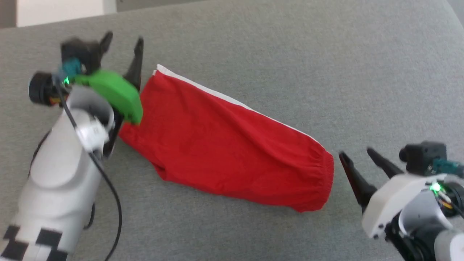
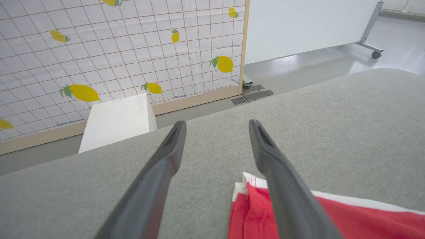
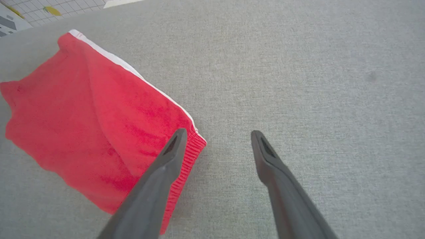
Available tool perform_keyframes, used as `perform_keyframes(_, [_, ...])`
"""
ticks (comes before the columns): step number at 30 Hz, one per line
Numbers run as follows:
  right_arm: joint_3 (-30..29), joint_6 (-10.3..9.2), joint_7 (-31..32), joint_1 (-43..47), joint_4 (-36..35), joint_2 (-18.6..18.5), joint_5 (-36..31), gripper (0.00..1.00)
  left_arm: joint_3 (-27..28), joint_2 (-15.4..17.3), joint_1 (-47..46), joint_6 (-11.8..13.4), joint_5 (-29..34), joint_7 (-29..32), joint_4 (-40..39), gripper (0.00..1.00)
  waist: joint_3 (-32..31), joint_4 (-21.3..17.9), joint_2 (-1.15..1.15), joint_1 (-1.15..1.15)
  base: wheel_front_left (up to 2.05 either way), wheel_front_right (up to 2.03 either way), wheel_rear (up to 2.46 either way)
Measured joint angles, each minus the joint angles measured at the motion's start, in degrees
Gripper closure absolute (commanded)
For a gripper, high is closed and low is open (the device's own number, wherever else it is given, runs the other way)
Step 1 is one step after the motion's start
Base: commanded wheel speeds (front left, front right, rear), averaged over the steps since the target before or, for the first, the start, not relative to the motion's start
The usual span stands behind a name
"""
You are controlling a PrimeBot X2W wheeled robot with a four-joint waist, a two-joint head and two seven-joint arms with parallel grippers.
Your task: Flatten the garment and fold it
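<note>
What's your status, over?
Left gripper open at leg end. Right gripper open beside waistband. The garment lies flat on grey surface; nothing in the way.

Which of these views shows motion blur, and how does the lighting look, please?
Head view: the left hand is smeared by motion, while the garment looks fairly sharp. Left wrist view: crisp, though the lemon-print screen bows from the wide lens. Right wrist view: sharp, with soft even light and no glare.
</note>
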Motion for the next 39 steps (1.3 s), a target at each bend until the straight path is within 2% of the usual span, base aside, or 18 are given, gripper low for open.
perform_keyframes(3, [0.31, -0.01, 5.38, 4.53, -2.76, 0.56, -4.45, 0.00, -1.75, 2.29, 6.38, 0.67, 2.37, -2.02, -4.28, 0.00, -1.86, 1.42, 0.00, 0.00, 0.00, 0.00, 0.00])
perform_keyframes(10, [1.81, 0.00, 12.71, 7.04, -3.31, 0.86, -3.98, 0.00, -0.58, 4.74, 18.21, 6.01, 1.98, -1.40, -14.52, 0.00, -4.53, 5.25, 0.00, 0.00, 0.00, 0.00, 0.00])
perform_keyframes(16, [1.08, 0.00, 15.84, 5.13, 3.09, 0.86, -5.31, 0.00, 0.76, 5.28, 24.15, 9.15, -0.15, 0.13, -21.92, 0.00, -5.43, 8.89, 0.00, 0.00, 0.00, 0.00, 0.00])
perform_keyframes(25, [2.14, 0.00, 15.74, -1.70, 15.06, 0.86, -8.34, 0.00, 0.66, 5.47, 26.89, 10.50, -1.08, 1.93, -26.03, 0.00, -4.60, 11.95, 0.00, 0.00, 0.00, 0.00, 0.00])
perform_keyframes(26, [2.37, -0.01, 15.88, -2.29, 15.77, 0.76, -8.50, 0.07, 0.56, 5.47, 27.02, 10.50, -1.14, 2.19, -26.11, 0.00, -4.46, 12.07, 0.00, 0.00, 0.00, 0.00, 0.00])
perform_keyframes(27, [2.58, -0.01, 16.08, -2.72, 16.19, 0.71, -8.65, 0.60, 0.43, 5.47, 27.11, 10.50, -1.29, 2.44, -26.20, 0.00, -4.34, 12.14, 0.00, 0.00, 0.00, 0.00, 0.00])
perform_keyframes(29, [3.05, -0.01, 15.96, -3.39, 16.68, 0.57, -8.67, 1.00, 0.26, 5.47, 27.17, 10.50, -1.45, 2.69, -26.24, 0.00, -4.27, 12.10, 0.00, 0.00, 0.00, 0.00, 0.00])
perform_keyframes(34, [3.87, -0.01, 13.34, -4.65, 18.13, 0.79, -8.37, 1.00, -0.42, 4.91, 27.21, 10.43, -3.34, 5.82, -26.83, 0.00, -4.47, 11.60, 0.00, 0.00, 0.00, 0.00, 0.00])
perform_keyframes(39, [3.91, -0.01, 12.43, -4.70, 18.36, 0.83, -7.93, 1.00, -3.83, 2.98, 24.58, 9.67, -5.43, 15.70, -25.35, 0.00, -4.76, 10.97, 0.00, 0.00, 0.00, 0.00, 0.00])
